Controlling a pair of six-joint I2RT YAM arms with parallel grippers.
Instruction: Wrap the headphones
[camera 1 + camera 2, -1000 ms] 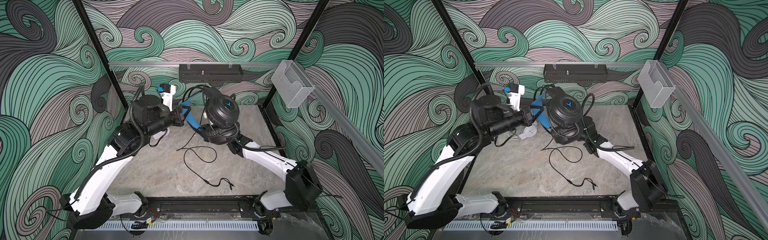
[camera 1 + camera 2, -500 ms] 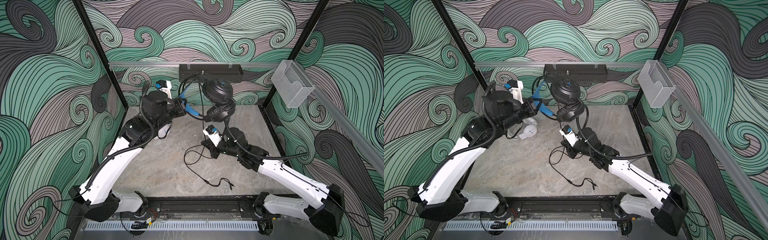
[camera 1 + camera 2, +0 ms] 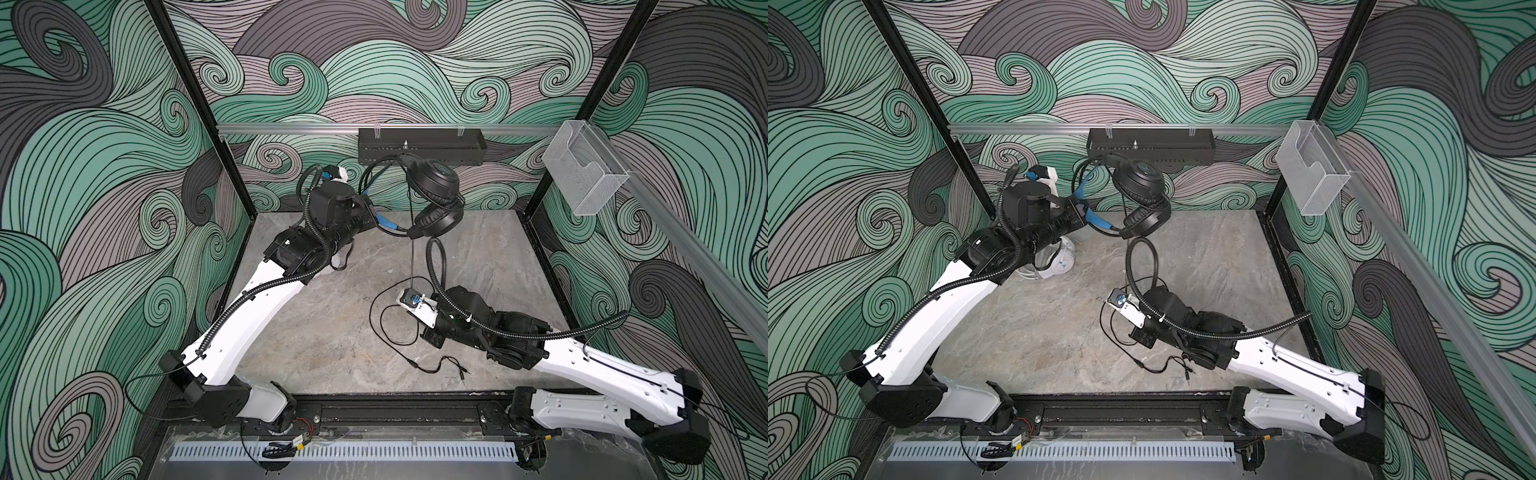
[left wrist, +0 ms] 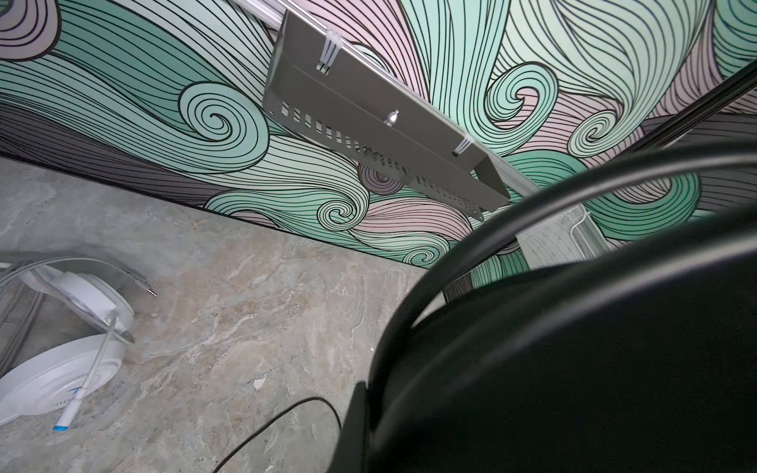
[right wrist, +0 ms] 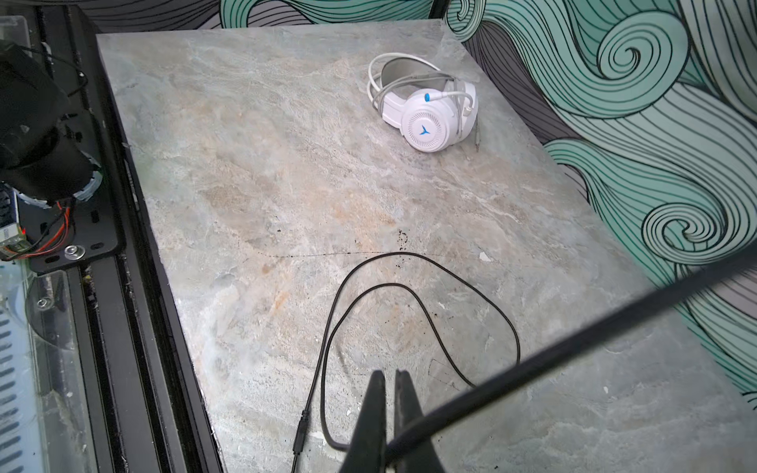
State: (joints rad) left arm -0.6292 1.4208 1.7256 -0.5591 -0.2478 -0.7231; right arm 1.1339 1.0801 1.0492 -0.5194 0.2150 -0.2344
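The black headphones (image 3: 434,195) (image 3: 1140,187) hang in the air near the back wall. My left gripper (image 3: 371,212) (image 3: 1082,212) is shut on their blue-lined headband; in the left wrist view the band and a dark part fill the lower right of the frame. Their black cable (image 3: 412,262) (image 5: 573,340) drops straight to my right gripper (image 3: 428,337) (image 5: 390,374), well above the table and shut on it. Slack cable (image 5: 409,286) loops on the table, and its plugs (image 3: 436,368) lie near the front. The white headphones (image 3: 1061,259) (image 5: 426,123) (image 4: 61,368) lie back left, partly under my left arm.
A black perforated tray (image 3: 419,145) hangs on the back rail just behind the raised headset. A light grey mesh box (image 3: 582,174) is fixed to the right rail. The black base rail (image 3: 374,409) borders the table's front edge.
My left gripper has carried the black headphones slightly down and back toward the wall. My right arm has dropped down and forward from beside the headset, and the cable now runs straight between them.
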